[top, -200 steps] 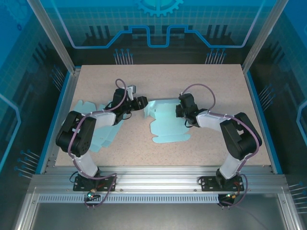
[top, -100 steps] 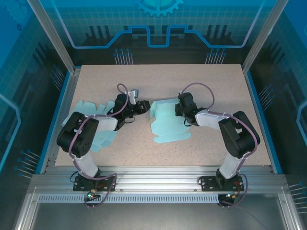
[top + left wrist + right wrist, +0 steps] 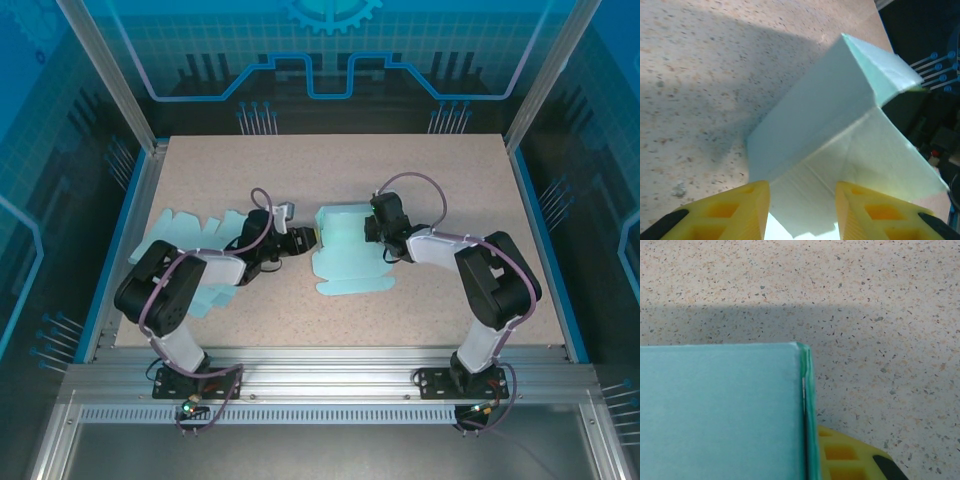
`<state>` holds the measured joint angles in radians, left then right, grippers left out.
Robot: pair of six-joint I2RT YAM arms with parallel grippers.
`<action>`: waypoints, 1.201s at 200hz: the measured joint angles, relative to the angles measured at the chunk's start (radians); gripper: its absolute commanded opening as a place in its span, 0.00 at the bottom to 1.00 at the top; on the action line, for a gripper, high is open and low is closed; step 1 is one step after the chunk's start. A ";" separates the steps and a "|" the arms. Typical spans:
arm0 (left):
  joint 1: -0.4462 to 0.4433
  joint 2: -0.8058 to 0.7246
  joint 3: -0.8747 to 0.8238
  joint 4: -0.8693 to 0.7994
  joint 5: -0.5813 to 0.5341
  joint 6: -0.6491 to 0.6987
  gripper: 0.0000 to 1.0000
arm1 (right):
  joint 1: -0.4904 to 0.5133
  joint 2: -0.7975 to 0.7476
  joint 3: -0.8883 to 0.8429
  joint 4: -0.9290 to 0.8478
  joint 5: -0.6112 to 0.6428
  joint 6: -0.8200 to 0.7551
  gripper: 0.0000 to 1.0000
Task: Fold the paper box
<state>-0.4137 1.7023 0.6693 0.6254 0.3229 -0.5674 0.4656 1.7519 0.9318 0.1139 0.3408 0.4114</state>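
The paper box sits mid-table, between your two arms. Your right claw is clamped shut on the box's far right edge, pinning it there. Your left claw is at the box's left side. Its fingers are part-way apart with the raised left flap running into the gap, and I can't tell if they're actually pinching it. That flap's crease runs near-to-far and the box lies right of the left claw, so I'd guess the next push goes rightward.
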 measured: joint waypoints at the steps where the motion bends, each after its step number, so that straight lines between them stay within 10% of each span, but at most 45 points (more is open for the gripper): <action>1: -0.001 0.000 0.001 -0.001 0.000 0.001 0.41 | 0.000 0.000 0.000 0.000 0.000 0.000 0.01; 240: -0.094 0.049 0.170 -0.145 -0.354 0.417 0.49 | 0.001 0.016 0.021 0.000 -0.007 -0.008 0.01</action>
<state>-0.5079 1.7515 0.8391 0.4801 -0.0315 -0.1509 0.4664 1.7676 0.9531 0.1135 0.3336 0.4034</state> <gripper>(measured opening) 0.480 0.103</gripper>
